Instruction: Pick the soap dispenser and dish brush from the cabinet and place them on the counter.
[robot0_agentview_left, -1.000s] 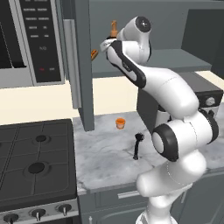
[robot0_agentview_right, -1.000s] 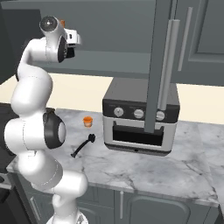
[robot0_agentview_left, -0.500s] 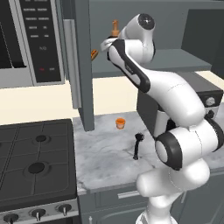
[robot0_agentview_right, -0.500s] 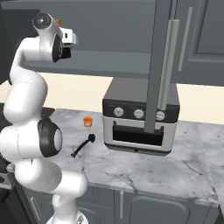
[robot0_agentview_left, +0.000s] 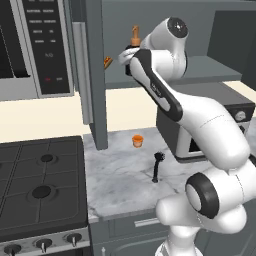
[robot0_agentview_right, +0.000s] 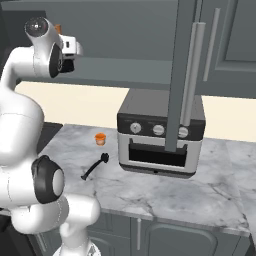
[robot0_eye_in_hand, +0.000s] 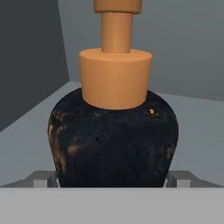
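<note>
Hand view: the small black soap bottle with an orange-brown pump top is held upright off the grey-blue wall cabinet's grey inner shelf, gripped between the closed fingers. The slim black dish brush is lying on the grey-white marble table.

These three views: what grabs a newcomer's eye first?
The white arm reaching high into the open cabinet, its gripper closed with a finger on each side of the soap dispenser, which is held upright off the grey shelf. Below, the dish brush already lies on the marble counter, near a tiny orange cup and in front of a dark toaster oven.
</note>
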